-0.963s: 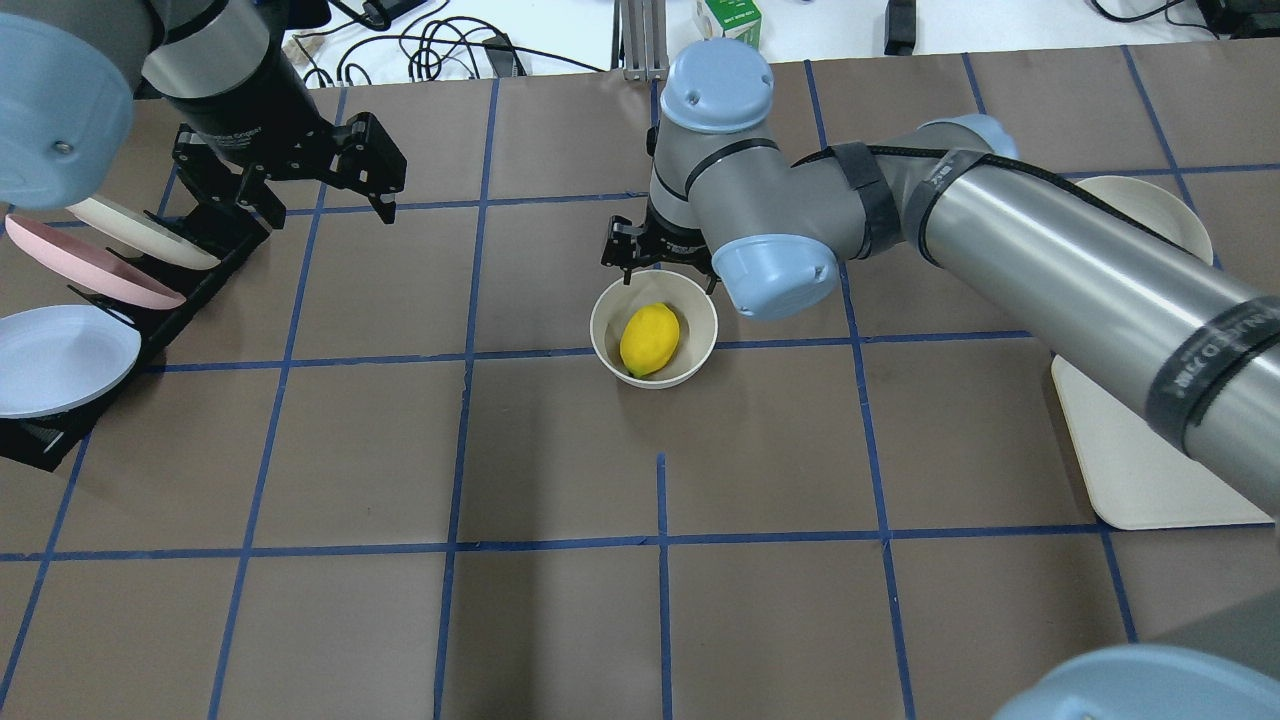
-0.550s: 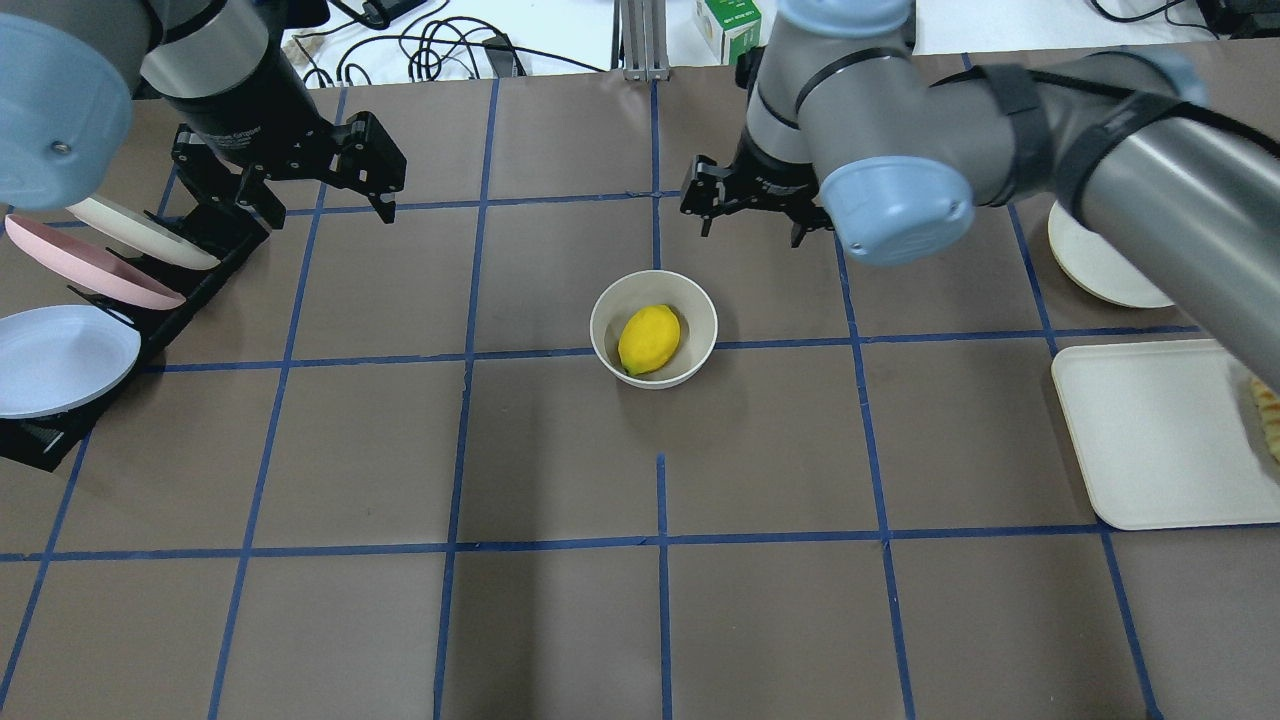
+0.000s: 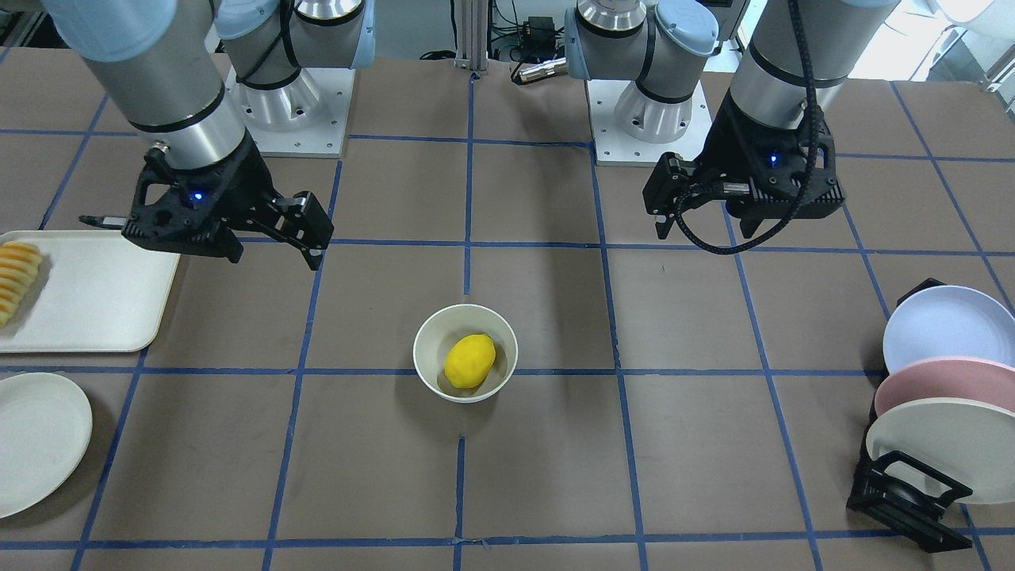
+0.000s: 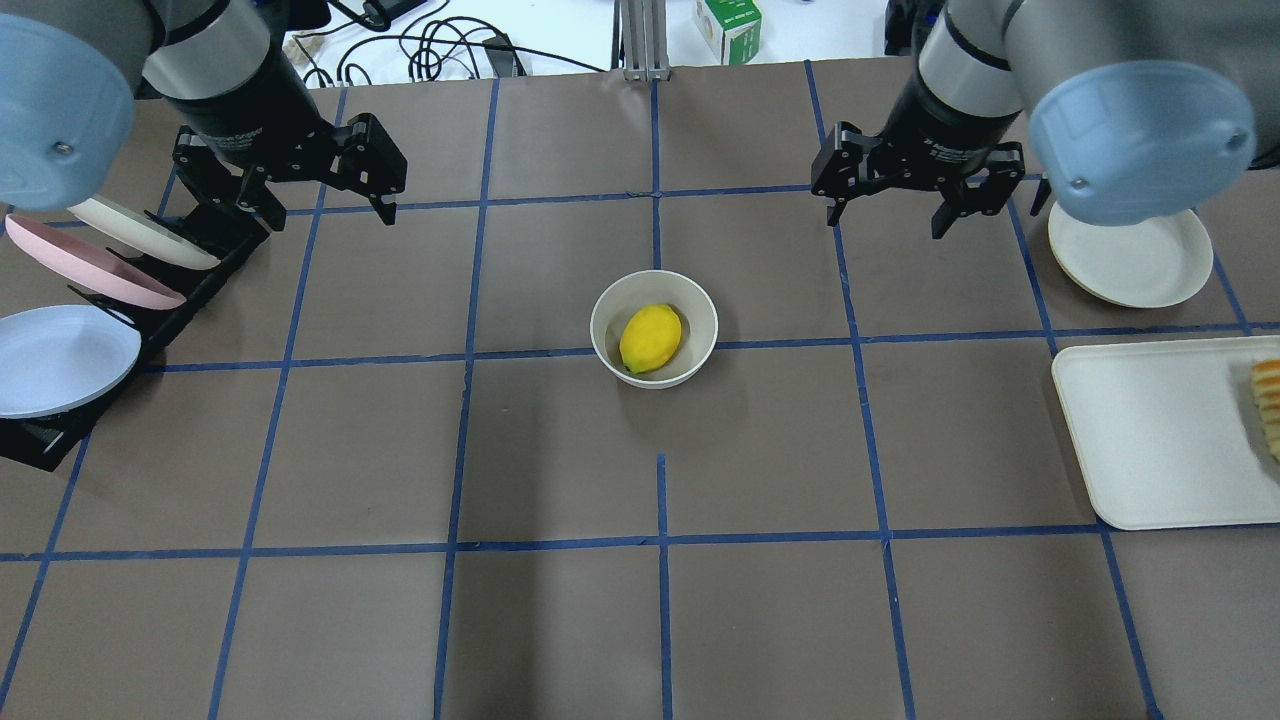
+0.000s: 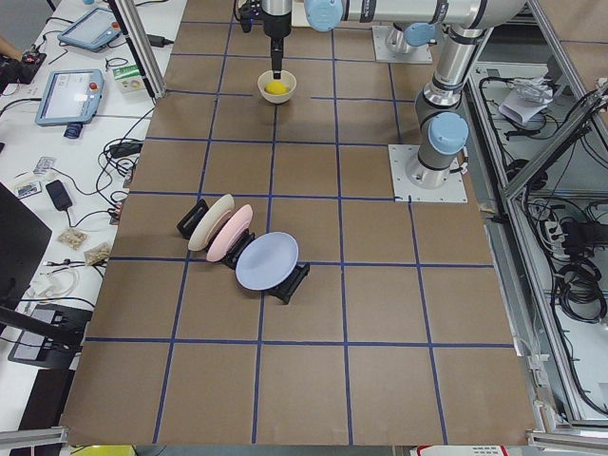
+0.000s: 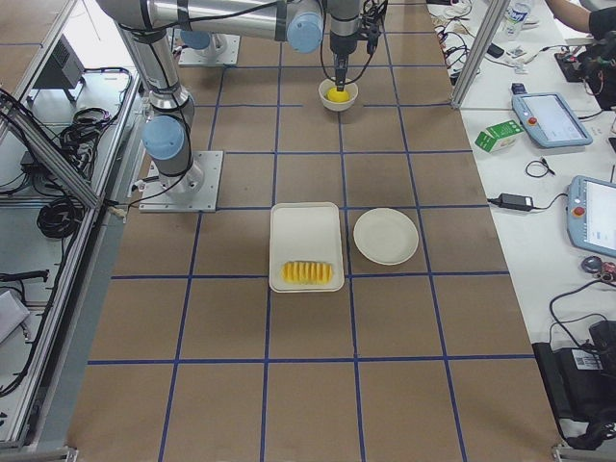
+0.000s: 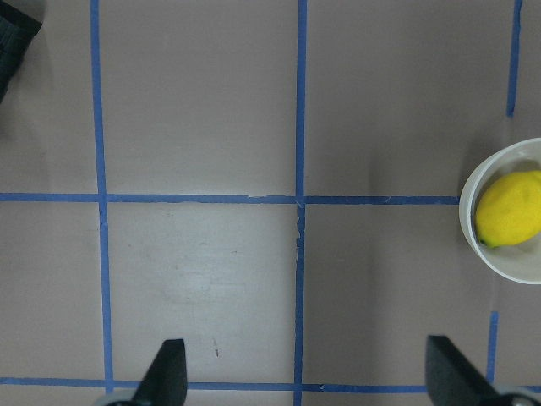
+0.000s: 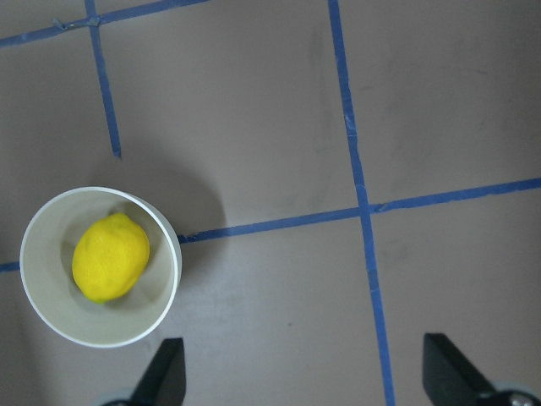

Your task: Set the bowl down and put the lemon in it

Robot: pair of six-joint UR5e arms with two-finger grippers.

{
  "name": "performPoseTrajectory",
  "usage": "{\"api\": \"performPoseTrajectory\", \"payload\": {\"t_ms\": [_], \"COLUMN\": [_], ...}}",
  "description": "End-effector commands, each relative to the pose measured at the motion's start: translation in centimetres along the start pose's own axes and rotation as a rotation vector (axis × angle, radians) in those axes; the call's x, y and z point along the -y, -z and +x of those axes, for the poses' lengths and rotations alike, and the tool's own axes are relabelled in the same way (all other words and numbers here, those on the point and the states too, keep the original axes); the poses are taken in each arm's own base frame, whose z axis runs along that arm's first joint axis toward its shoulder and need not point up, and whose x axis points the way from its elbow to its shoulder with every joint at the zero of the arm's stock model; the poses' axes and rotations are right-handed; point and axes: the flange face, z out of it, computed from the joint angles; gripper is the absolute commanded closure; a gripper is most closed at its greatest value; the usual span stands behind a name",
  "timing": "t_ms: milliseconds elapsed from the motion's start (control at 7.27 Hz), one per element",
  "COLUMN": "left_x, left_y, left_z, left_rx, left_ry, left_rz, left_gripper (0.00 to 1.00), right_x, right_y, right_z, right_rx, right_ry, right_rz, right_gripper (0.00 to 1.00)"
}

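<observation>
The cream-white bowl (image 4: 603, 312) stands upright mid-table with the yellow lemon (image 4: 650, 339) lying inside it; both also show in the front view, the bowl (image 3: 425, 339) and the lemon (image 3: 469, 361). My right gripper (image 4: 886, 226) is open and empty, above the table well to the far right of the bowl. My left gripper (image 4: 330, 212) is open and empty at the far left, by the rack. The right wrist view shows the bowl (image 8: 49, 298) and the lemon (image 8: 110, 258) at lower left. The left wrist view shows the lemon (image 7: 508, 211) at its right edge.
A black rack (image 4: 205, 275) with blue, pink and cream plates stands at the left edge. A flat white plate (image 4: 1130, 258) and a white tray (image 4: 1150, 440) with a piece of bread lie at the right. A carton (image 4: 728, 25) and cables lie beyond the far edge.
My right gripper has drawn away from just above the bowl and moved to the far right, uncovering the plate and tray. The lemon stays in the bowl. The left arm has not moved.
</observation>
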Motion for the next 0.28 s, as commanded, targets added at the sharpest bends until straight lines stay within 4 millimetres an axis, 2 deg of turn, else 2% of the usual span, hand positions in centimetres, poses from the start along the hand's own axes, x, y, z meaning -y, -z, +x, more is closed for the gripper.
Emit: {"api": "performPoseTrajectory", "payload": {"t_ms": [0,138], "left_x": [0.03,-0.05], "left_y": [0.06,0.05], "left_z": [0.01,0.00], "left_rx": [-0.002,0.000], "left_ry": [-0.001,-0.001], "left_rz": [0.002,0.001], "left_gripper": [0.00,0.00], "right_x": [-0.45,-0.60], "right_y": [1.19,1.50], "right_z": [2.52,2.60], "right_rx": [-0.006,-0.007], "right_ry": [-0.009,-0.014], "right_rz": [-0.024,-0.019], "right_gripper": [0.00,0.00]}}
